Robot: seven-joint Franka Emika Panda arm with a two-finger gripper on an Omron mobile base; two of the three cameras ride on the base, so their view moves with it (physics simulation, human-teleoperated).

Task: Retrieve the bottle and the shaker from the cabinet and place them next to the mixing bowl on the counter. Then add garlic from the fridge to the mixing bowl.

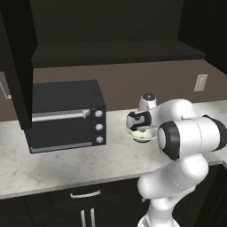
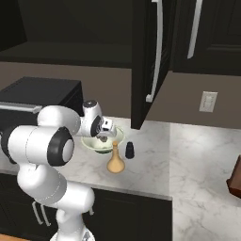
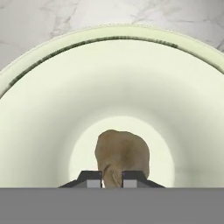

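Oven box (image 1: 66,116) at tabletop's (image 1: 66,164) left, near the back edge. Mixing bowl (image 2: 89,143) mid-tabletop; my pincer (image 3: 112,179) poised over it, clenched on the garlic (image 3: 122,155), low over the bowl's floor. Bottle (image 2: 115,160) and shaker (image 2: 130,150) just right of the bowl. Risk: descend further and my fingertips strike the bowl, skidding it into the bottle. Release early and the garlic may bounce.

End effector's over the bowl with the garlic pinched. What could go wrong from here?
1. The end effector sits low inside the bowl; pulling out sideways could catch the rim and shift it.
2. The bottle and shaker stand close beside the bowl, so a swinging arm might topple them.
3. The garlic may stick to a finger on release.
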